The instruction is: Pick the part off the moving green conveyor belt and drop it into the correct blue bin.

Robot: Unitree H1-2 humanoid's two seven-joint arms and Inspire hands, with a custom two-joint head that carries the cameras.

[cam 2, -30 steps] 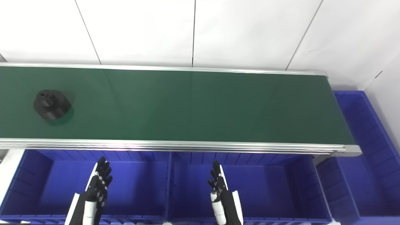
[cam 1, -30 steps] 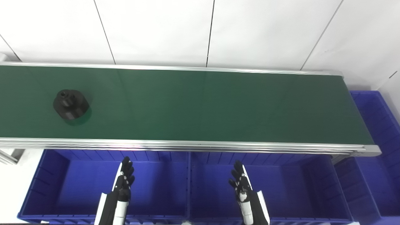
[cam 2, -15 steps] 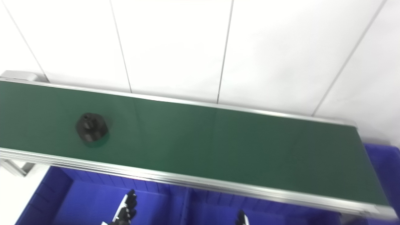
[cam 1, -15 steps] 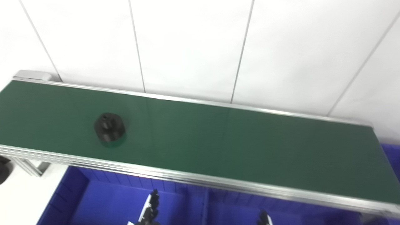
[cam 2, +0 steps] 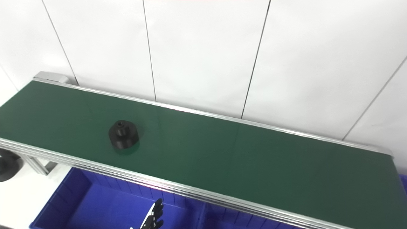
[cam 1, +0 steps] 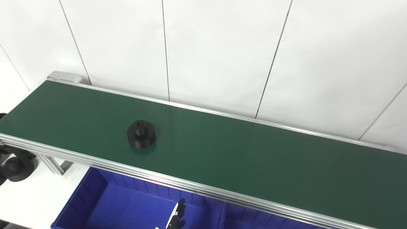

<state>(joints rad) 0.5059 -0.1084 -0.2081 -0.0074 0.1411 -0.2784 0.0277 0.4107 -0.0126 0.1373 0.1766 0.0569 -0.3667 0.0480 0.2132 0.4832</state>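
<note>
Black part (cam 1: 141,134) rides belt (cam 1: 254,159) untouched; left hand (cam 1: 178,216) below belt over bin (cam 1: 95,203), grip state unclear; right unseen.

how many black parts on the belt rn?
1. A black part sits on the green belt, left of the middle. More dark shapes lie off its left end, cut off by the frame.

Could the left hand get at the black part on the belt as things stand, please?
Probably yes. The left hand is low over the blue bin, on the near side of the belt. Nothing stands between it and the part, though it must rise over the belt's rail.
</note>
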